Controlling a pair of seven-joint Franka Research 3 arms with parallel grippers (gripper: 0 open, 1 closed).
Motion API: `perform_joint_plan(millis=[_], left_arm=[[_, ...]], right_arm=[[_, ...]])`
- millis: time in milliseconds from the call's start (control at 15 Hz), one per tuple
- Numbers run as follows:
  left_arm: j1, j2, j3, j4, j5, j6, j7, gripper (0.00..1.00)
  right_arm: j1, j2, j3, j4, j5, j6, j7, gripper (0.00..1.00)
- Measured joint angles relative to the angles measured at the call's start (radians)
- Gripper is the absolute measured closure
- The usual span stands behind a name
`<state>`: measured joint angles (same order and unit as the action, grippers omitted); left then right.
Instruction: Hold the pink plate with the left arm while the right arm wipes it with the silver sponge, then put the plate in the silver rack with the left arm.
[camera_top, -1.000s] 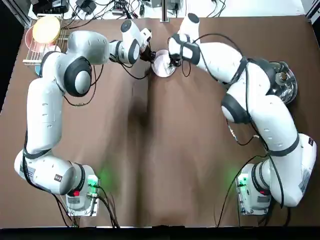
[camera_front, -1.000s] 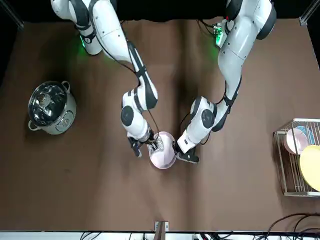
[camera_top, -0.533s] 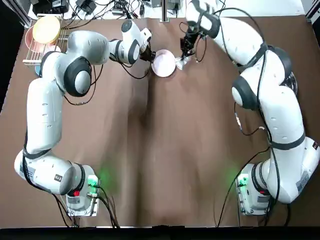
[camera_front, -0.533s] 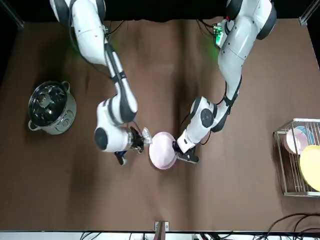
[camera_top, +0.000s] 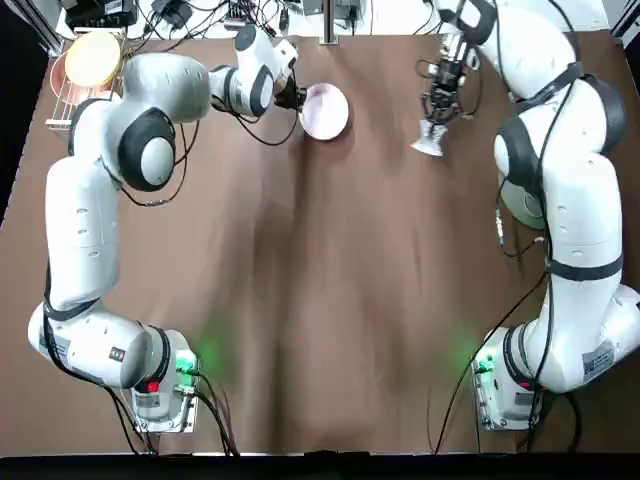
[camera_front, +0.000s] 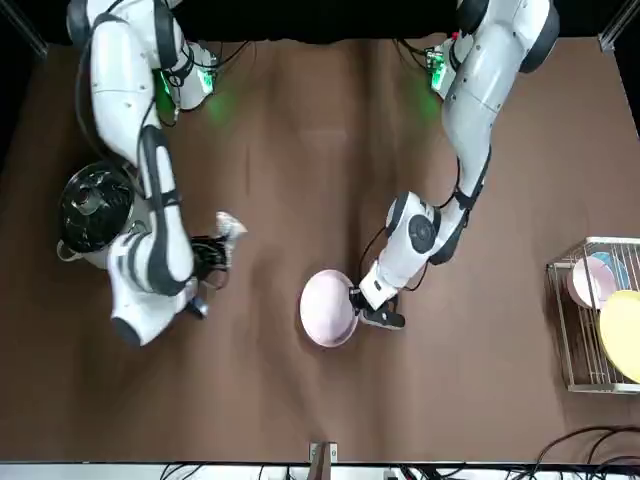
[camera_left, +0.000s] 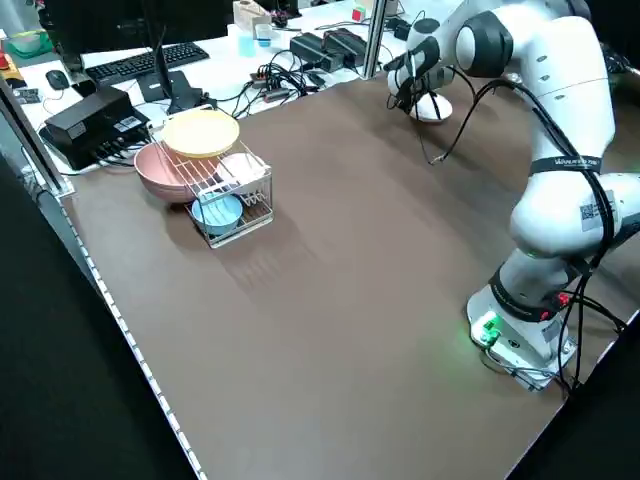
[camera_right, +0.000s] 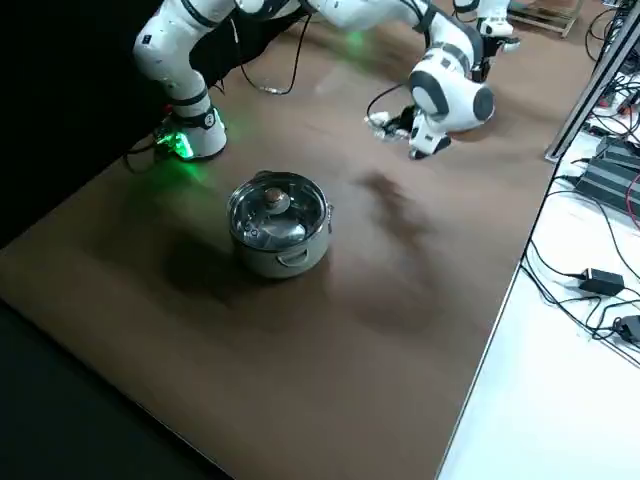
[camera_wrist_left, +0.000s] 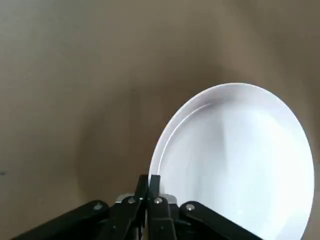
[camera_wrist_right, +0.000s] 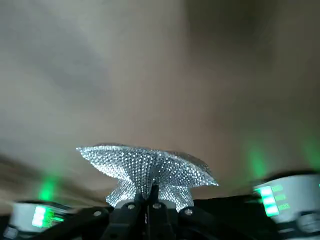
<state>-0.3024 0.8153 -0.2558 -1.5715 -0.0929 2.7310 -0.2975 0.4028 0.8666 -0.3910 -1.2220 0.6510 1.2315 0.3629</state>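
Note:
My left gripper (camera_top: 297, 98) is shut on the rim of the pink plate (camera_top: 326, 110), a pale round plate held near the table's far edge. In the left wrist view the fingertips (camera_wrist_left: 154, 181) pinch the edge of the plate (camera_wrist_left: 235, 160). From the front, the plate (camera_front: 328, 307) sits just beside the left gripper (camera_front: 362, 303). Well off to the robot's right of the plate, my right gripper (camera_top: 437, 112) is shut on the silver sponge (camera_top: 428, 143). That glittery sponge (camera_wrist_right: 147, 167) is bunched between the right gripper's fingers. The silver rack (camera_top: 82, 88) stands at the far left corner.
The rack (camera_front: 590, 312) holds a cream-yellow plate (camera_front: 622, 333), a pink bowl (camera_left: 165, 172) and a pale blue dish (camera_left: 217, 212). A steel pot with a lid (camera_front: 90, 208) stands on the robot's right side. Cables and equipment lie beyond the far edge.
The right arm has swung away from the plate to the robot's right, carrying the sponge. The left gripper keeps the plate and has shifted it slightly toward the far edge.

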Motion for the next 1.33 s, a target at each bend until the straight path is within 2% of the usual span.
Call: perform_joint_plan(millis=[133, 200, 333, 533, 600, 667, 733, 800, 1000, 1067, 1133, 1200, 1267, 1333], left_arm=[[0.046, -0.027, -0.03, -0.001, 0.0, -0.03, 0.0, 0.97], [0.143, -0.068, -0.101, -0.013, 0.004, -0.068, 0.008, 0.97], [0.276, -0.136, -0.184, -0.065, 0.014, -0.103, 0.075, 0.97], [0.447, -0.279, -0.249, -0.195, 0.016, -0.155, 0.199, 0.97], [0.447, -0.279, -0.249, -0.195, 0.016, -0.155, 0.199, 0.97], [0.488, -0.321, -0.261, -0.225, 0.016, -0.181, 0.202, 0.97], [0.574, -0.4, -0.296, -0.258, 0.016, -0.278, 0.202, 0.97], [0.574, -0.4, -0.296, -0.258, 0.016, -0.278, 0.202, 0.97], [0.738, -0.486, -0.373, -0.273, 0.016, -0.442, 0.202, 0.97], [0.871, -0.513, -0.434, -0.28, 0.011, -0.488, 0.203, 0.97], [0.934, -0.518, -0.454, -0.282, -0.007, -0.499, 0.207, 0.97], [0.98, -0.518, -0.462, -0.283, -0.02, -0.501, 0.232, 0.97], [0.98, -0.518, -0.462, -0.283, -0.02, -0.501, 0.232, 0.97], [1.04, -0.516, -0.461, -0.283, -0.042, -0.502, 0.26, 0.97]], right_arm=[[-0.062, 0.001, 0.0, -0.001, -0.077, -0.047, -0.183, 0.98], [-0.098, 0.004, 0.001, -0.004, -0.151, -0.073, -0.309, 0.98], [-0.105, 0.012, 0.003, -0.01, -0.206, -0.074, -0.39, 0.98], [-0.097, 0.038, 0.012, -0.033, -0.258, -0.017, -0.445, 0.98], [-0.097, 0.038, 0.012, -0.033, -0.258, -0.017, -0.445, 0.98], [-0.094, 0.047, 0.014, -0.047, -0.264, 0.015, -0.455, 0.98], [-0.088, 0.063, 0.017, -0.074, -0.266, 0.077, -0.465, 0.98], [-0.088, 0.063, 0.017, -0.074, -0.266, 0.077, -0.465, 0.98], [-0.086, 0.066, 0.019, -0.092, -0.268, 0.141, -0.47, 0.97], [-0.086, 0.066, 0.019, -0.096, -0.268, 0.164, -0.479, 0.89], [-0.086, 0.066, 0.018, -0.098, -0.269, 0.169, -0.484, 0.81], [-0.086, 0.066, 0.018, -0.098, -0.269, 0.169, -0.488, 0.7], [-0.086, 0.066, 0.018, -0.098, -0.269, 0.169, -0.488, 0.7], [-0.086, 0.066, 0.018, -0.098, -0.269, 0.167, -0.49, 0.46]])
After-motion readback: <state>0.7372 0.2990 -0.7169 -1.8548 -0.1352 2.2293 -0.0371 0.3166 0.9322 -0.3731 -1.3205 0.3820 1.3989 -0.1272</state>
